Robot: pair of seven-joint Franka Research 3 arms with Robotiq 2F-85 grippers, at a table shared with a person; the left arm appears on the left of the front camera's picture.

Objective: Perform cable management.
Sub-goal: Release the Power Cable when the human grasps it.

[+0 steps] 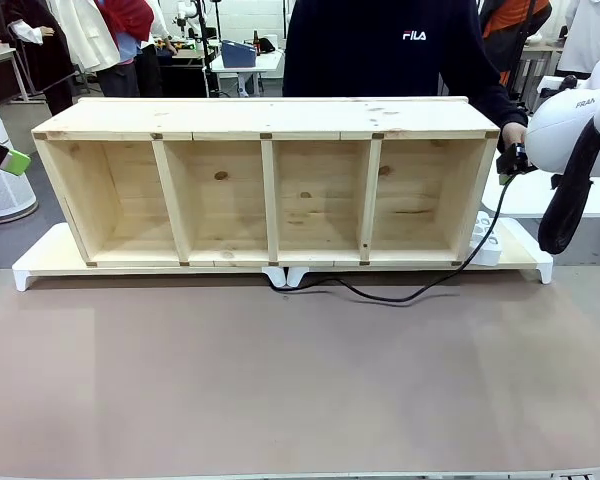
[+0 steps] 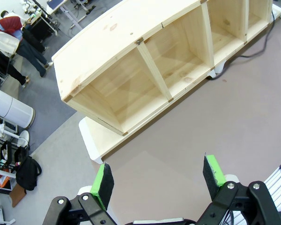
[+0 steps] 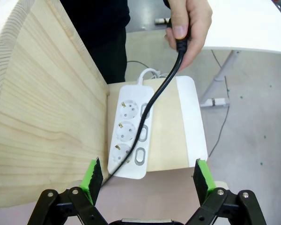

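Observation:
The thin black cable [image 1: 420,295] runs out from under the middle of the wooden shelf [image 1: 270,190], curves over the table and rises at the shelf's right end. There a person's hand [image 3: 187,23] pinches its plug end. In the right wrist view the cable [image 3: 161,89] hangs from that hand across the white power strip [image 3: 131,131]. My right gripper [image 3: 147,176] is open above the strip, with the cable passing near its left pad and nothing held. My left gripper [image 2: 158,176] is open over bare table, off the shelf's left end [image 2: 98,93]; its green pad [image 1: 16,161] shows at the picture's left edge.
The shelf lies on its side on a white base board [image 1: 40,265], open compartments facing me. The power strip [image 1: 483,240] sits on that board's right end beside the shelf wall [image 3: 37,103]. The person stands behind the shelf. Brown table [image 1: 280,380] spreads in front.

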